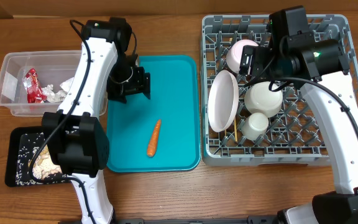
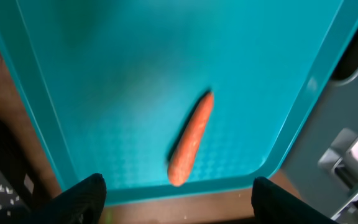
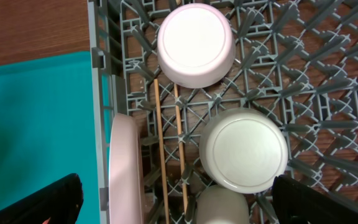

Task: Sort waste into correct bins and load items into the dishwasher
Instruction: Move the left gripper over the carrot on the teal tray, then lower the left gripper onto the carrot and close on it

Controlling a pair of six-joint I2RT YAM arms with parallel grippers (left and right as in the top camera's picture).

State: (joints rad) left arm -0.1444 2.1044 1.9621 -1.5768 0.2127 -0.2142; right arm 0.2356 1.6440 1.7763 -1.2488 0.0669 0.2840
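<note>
The loading looks done to me. The plate [image 3: 126, 171], 2 bowls [image 3: 196, 45], the cup [image 3: 222, 210] and the 2 chopsticks [image 3: 166, 143] all sit in the dish rack [image 1: 334, 124]. My right gripper [image 3: 179, 200] hangs over them with its jaws spread wide and nothing between them.

I judge that 1 piece of waste is not yet sorted: the carrot [image 2: 191, 142], lying slantwise on the teal tray [image 1: 179, 74]. My left gripper [image 2: 178, 198] hovers above it, jaws wide apart and empty.

The next move is mine on the left. I must come down, turn so the jaws close across the carrot's narrow width and not along its length, then pinch and lift. The black tray [image 1: 14, 177], which holds rice scraps [image 1: 42, 165], seems the likelier bin. The clear tub [image 1: 14, 68] holds wrapper and paper.

Room is good around the carrot, with bare tray on both long sides. Its thick end lies nearer the tray's front rim, so I should grip toward the middle. On the way out I must clear the tray's raised left rim. My own left arm crosses above the black tray, which narrows the drop spot.
</note>
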